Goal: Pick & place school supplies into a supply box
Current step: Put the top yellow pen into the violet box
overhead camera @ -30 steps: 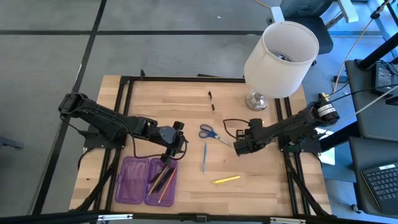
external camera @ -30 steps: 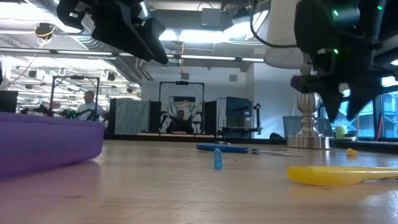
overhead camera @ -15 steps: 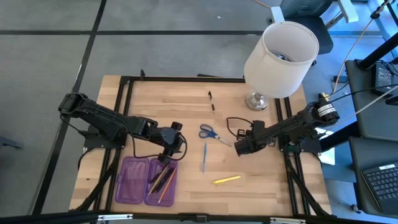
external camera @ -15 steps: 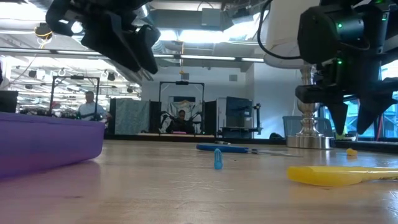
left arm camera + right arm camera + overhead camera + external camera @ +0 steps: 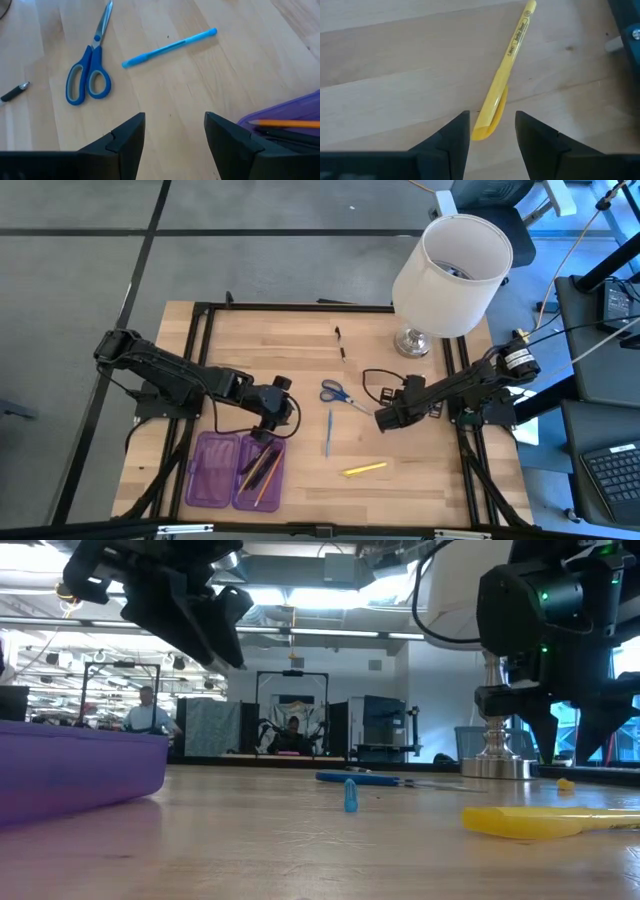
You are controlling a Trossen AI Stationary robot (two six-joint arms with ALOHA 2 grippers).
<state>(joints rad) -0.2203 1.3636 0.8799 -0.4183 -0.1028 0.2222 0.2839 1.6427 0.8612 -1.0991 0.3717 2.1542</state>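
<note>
Now the left tool (image 5: 268,423) is held half open and empty just above the purple box (image 5: 236,472), where some pens are kept. Farther off, the right tool (image 5: 384,420) is held open behind the yellow pen (image 5: 501,89).

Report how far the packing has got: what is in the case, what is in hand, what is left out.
Done: several pencils lie in the purple pencil case. In hand: nothing. The left gripper hangs open and empty above the case's edge; the right gripper is open behind the yellow pen. Left on the table: yellow pen, blue pen, blue-handled scissors and a black pen.
</note>
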